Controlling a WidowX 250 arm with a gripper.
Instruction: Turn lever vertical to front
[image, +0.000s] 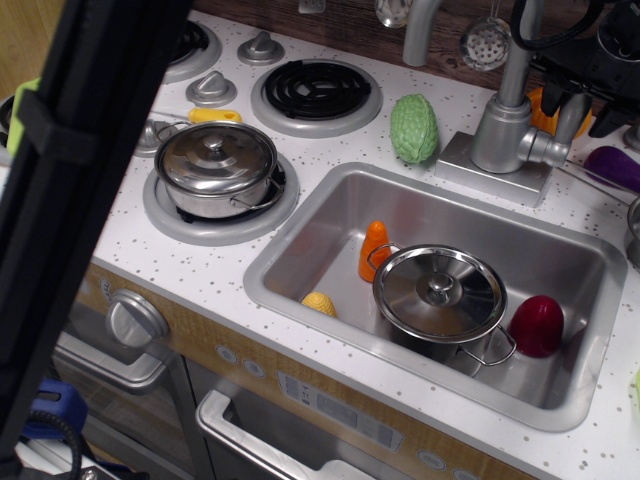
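The lever (551, 150) is a short silver-grey stub with a rounded end. It juts to the right from the cone-shaped lower body of the grey faucet (500, 135), behind the sink. My black gripper (578, 112) hangs at the top right, just above and slightly right of the lever, not touching it. Its fingers point down and look spread apart with nothing between them. Part of the gripper is cut off by the frame's edge.
The steel sink (300, 295) holds a lidded pot (438, 292), an orange toy (374, 250), a yellow toy (319, 303) and a red toy (537, 325). A green vegetable (414, 128) lies left of the faucet and a purple toy (615, 168) to its right. A dark arm link (70, 200) blocks the left side.
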